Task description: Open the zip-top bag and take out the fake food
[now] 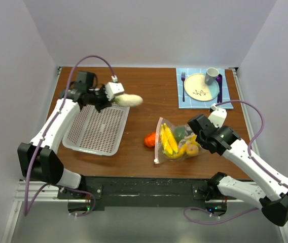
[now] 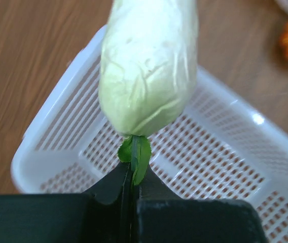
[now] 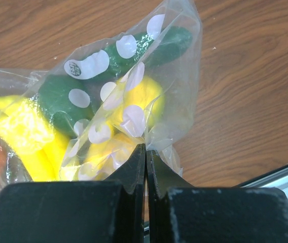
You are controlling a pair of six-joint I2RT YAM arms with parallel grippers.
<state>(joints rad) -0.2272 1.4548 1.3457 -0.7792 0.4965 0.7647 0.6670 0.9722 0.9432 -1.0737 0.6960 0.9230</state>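
My left gripper [image 1: 114, 99] is shut on the green leaf [image 2: 135, 153] of the white-green piece [image 1: 129, 99], holding it above the far edge of the white perforated basket [image 1: 85, 139]; it takes up the upper middle of the left wrist view [image 2: 149, 66]. The zip-top bag [image 1: 177, 139] lies mid-table with yellow bananas [image 1: 168, 140], a lemon and a dark green cucumber [image 3: 58, 96] inside. My right gripper [image 1: 199, 137] is shut on the bag's right corner [image 3: 156, 136]. An orange-red fruit [image 1: 150, 139] lies on the table left of the bag.
A blue mat with a yellow plate [image 1: 201, 87], fork [image 1: 183, 85], grey cup [image 1: 211, 76] and purple spoon sits at the far right. The basket [image 2: 225, 167] is below the held piece. Table's front edge and metal rail run beside the right arm.
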